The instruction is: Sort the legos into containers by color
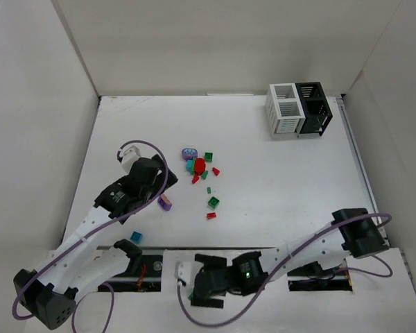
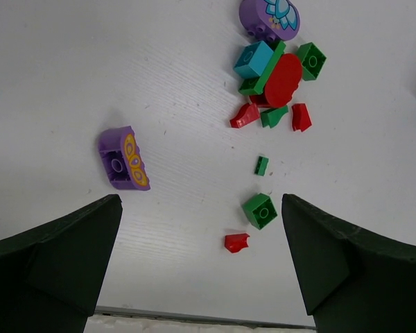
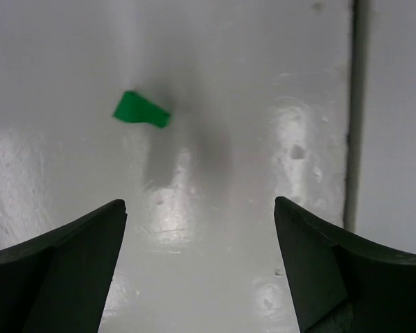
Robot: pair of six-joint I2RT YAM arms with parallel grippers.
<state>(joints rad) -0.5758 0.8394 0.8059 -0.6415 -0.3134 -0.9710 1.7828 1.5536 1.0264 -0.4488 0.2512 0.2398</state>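
The legos lie mid-table: a cluster of red, green, teal and purple pieces (image 1: 200, 166), a green brick (image 1: 213, 202), a red piece (image 1: 211, 216), a purple brick (image 1: 166, 202) and a teal brick (image 1: 136, 238) near the front. The white bin (image 1: 283, 109) and black bin (image 1: 314, 109) stand joined at the back right. My left gripper (image 1: 154, 189) is open and empty, just left of the purple brick (image 2: 123, 158); its view shows the green brick (image 2: 259, 210) and red piece (image 2: 236, 242). My right gripper (image 1: 202, 288) is open and empty, low at the front edge, over a small green piece (image 3: 141, 111).
White walls enclose the table on the left, back and right. A metal rail (image 1: 357, 163) runs along the right edge. The arm bases and cables sit along the near edge.
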